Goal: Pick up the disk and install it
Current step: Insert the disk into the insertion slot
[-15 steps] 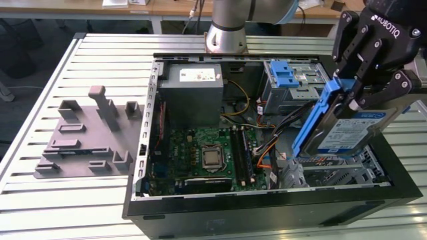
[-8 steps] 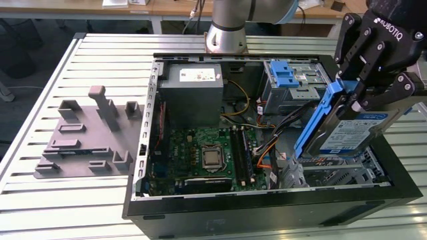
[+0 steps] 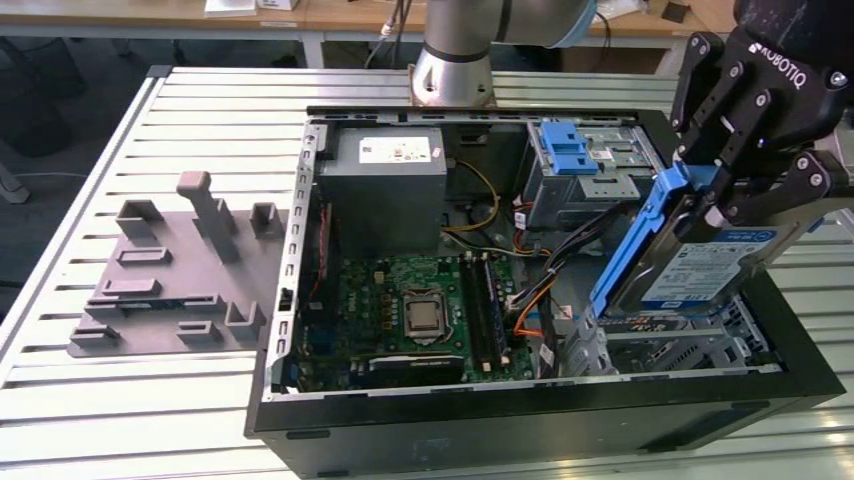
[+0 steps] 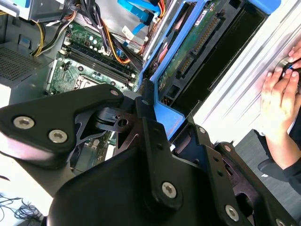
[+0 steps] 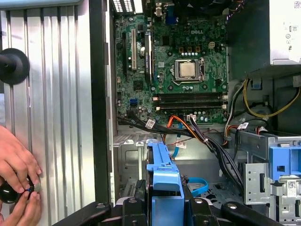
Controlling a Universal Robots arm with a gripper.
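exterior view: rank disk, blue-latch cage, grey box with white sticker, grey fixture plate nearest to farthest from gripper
1. disk: held by the gripper
2. blue-latch cage: inside the case
3. grey box: beyond the cage, toward the exterior view's left
4. grey fixture plate: on the table outside the case

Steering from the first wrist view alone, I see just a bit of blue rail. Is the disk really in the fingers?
Observer: Yes. In the exterior view the gripper is shut on the disk, with its label side showing.
Operator: Is it seated yet?
Observer: No. It stands tilted, mostly above the case, with its lower end at the silver bay.
Operator: Anything beside the case?
Observer: A grey fixture plate lies on the slatted table, at the exterior view's left.
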